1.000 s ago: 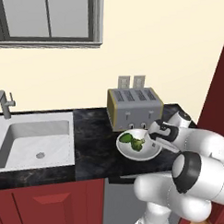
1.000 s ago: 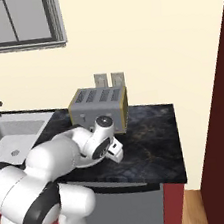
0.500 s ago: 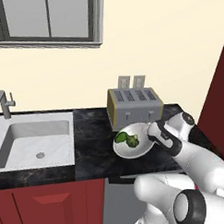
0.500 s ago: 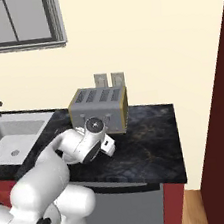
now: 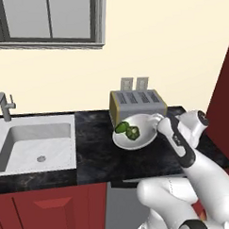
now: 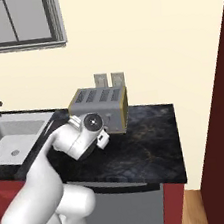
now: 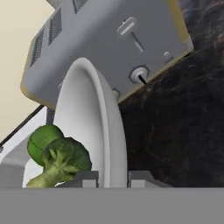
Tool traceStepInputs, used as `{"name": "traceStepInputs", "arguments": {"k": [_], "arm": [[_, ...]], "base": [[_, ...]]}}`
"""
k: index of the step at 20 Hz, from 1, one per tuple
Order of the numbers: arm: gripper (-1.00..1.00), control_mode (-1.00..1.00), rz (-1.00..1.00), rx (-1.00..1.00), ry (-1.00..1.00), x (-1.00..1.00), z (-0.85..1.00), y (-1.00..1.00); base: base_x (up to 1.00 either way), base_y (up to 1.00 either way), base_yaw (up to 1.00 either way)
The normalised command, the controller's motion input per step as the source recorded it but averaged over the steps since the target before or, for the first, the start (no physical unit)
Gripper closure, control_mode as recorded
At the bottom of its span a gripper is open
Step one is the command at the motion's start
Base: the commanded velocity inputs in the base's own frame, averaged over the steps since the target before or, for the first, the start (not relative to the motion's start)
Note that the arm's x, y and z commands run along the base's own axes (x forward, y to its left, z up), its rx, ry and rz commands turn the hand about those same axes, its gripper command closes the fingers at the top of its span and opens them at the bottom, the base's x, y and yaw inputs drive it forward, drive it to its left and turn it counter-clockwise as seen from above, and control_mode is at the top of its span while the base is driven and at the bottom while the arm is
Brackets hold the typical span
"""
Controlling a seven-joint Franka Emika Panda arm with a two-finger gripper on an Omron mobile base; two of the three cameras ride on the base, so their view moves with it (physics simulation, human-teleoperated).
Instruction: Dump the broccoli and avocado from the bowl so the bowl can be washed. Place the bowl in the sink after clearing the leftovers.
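The white-grey bowl (image 5: 143,136) hangs tilted above the black counter, just in front of the toaster, with its left side lower. My gripper (image 5: 159,122) is shut on its right rim. In the hand view the rim runs down between the fingertips (image 7: 83,179), and the bowl (image 7: 89,118) stands nearly on edge. The lumpy broccoli (image 5: 133,132) and the smooth dark avocado (image 5: 120,127) lie at the bowl's low left side. In the hand view the broccoli (image 7: 61,162) sits under the avocado (image 7: 40,138). The sink (image 5: 37,141) lies to the left. In the right base view my arm hides the bowl.
A grey toaster (image 5: 137,102) with yellow sides stands right behind the bowl, against the wall. A faucet (image 5: 3,107) rises at the sink's far left. Black counter (image 5: 93,153) runs between sink and bowl. A dark red panel (image 6: 221,119) bounds the right.
The bowl has risen off the counter and tipped to the left. My wrist has swung up in front of the toaster, and the two green pieces have slid to the bowl's low side.
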Motion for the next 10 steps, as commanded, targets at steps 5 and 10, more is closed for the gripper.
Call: {"name": "traceStepInputs", "arguments": {"k": [5,10], "arm": [[1.00,-1.00,-0.10,0.30,0.01,-0.33,0.95,0.00],[1.00,-1.00,-0.11,0.41,0.10,-0.50,0.96,0.00]], "base": [[0.00,0.00,0.00],[0.00,0.00,0.00]]}}
